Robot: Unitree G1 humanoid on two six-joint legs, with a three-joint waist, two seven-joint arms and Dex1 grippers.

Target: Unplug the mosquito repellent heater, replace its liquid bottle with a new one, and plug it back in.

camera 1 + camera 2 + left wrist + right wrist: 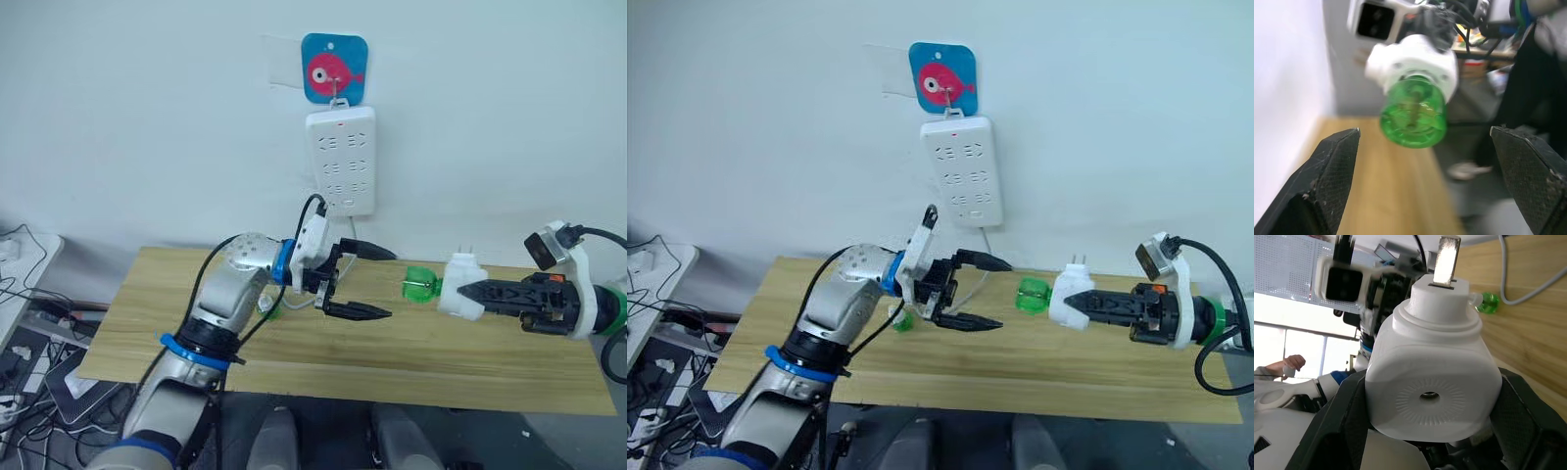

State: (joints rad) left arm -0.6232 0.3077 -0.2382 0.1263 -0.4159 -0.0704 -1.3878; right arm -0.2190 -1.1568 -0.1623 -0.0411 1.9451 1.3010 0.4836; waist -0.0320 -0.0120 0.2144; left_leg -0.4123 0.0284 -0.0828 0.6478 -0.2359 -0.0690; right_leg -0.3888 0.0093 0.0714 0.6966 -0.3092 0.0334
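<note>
we see the wooden tabletop (323,367) below the white power strip (341,162) at 12 o'clock. our right end effector (468,291) clamps the mosquito repellent heater (458,287) at 3 o'clock, prongs up, its green liquid bottle (421,284) pointing toward our left end effector (367,282), spread wide and empty, near centre.

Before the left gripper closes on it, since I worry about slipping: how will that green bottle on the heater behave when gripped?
The green bottle looks like smooth, round plastic, so the open left gripper may slip on it. It seems small and probably light. The right gripper holds the heater, so twisting should meet resistance.
</note>
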